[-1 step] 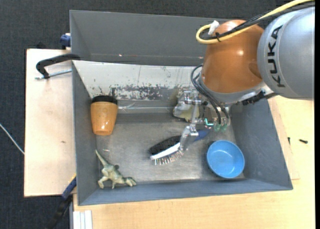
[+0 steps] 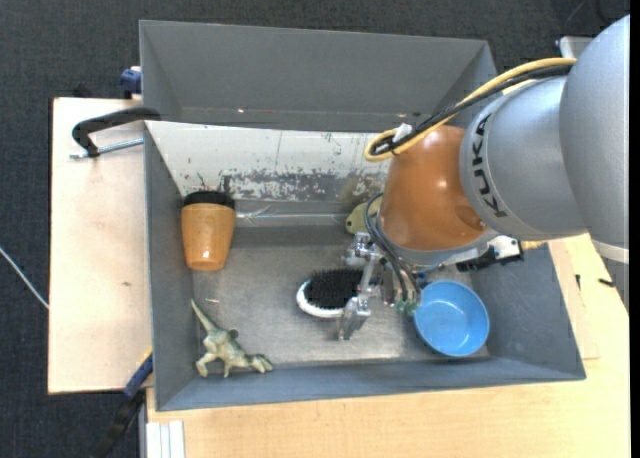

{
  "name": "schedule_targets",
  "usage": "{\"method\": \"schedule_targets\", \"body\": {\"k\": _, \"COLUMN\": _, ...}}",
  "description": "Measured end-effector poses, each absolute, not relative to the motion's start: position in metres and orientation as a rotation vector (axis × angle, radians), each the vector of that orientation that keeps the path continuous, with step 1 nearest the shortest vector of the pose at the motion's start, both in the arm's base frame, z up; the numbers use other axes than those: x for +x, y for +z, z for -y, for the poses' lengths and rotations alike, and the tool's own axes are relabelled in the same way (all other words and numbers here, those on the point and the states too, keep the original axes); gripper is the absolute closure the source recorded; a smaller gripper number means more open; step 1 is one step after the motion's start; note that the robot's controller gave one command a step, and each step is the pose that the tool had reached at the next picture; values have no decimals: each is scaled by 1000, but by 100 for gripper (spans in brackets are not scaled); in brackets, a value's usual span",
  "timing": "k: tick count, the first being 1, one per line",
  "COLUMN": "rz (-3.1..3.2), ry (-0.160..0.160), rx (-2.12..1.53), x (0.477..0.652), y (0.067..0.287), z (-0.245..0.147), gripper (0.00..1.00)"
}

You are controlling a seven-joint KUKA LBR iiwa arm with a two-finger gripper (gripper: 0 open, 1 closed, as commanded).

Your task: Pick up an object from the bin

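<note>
While the grey arm (image 2: 560, 146) reaches in from the right, its wrist carries a smooth, rounded orange cover (image 2: 430, 191), and yellow and black cables (image 2: 500, 76) run over it. Below this cover the gripper (image 2: 352, 316) hangs low over the floor of the bin (image 2: 300, 76), a little right of the middle. It is a thin assembly of bare metal, and its lower end is very near the scratched grey floor. Whether it is spread or closed I cannot tell, because the metal parts overlap each other from this angle.

Just beside it on the left lies an oval brush (image 2: 322, 294): a white, plastic-looking rim around a dense field of black bristles that face up. The right end of the brush is crossed by the metal of the gripper, so I cannot say if they touch.

On the other side of the gripper, near the front right corner, stands a round blue bowl (image 2: 455, 321), smooth and a little shiny, with its opening up. A tapered cup (image 2: 207, 236) of tan colour, like wood, with a dark rim, is at the left wall, well apart; upright or lying, I cannot tell. At the front left corner lies a small pale green dinosaur figure (image 2: 228, 351) with a long thin tail. A yellowish thing (image 2: 356, 216) looks out from behind the orange cover, near the back wall, and its shape is mostly hidden
</note>
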State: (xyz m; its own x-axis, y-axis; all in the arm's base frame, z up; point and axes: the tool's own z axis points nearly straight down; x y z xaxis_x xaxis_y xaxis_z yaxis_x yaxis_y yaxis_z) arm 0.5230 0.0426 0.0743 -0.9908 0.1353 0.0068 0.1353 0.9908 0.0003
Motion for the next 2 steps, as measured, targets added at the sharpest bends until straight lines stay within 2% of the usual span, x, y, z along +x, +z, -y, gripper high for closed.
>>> {"method": "schedule_targets", "body": {"k": 1, "rz": 3136, "ry": -3, "rx": -213, "x": 526, "y": 79, "z": -43, "gripper": 100}}
{"method": "schedule_targets", "body": {"k": 2, "rz": 3129, "ry": 0, "rx": 380, "x": 523, "y": 212, "z": -32, "gripper": 100}}
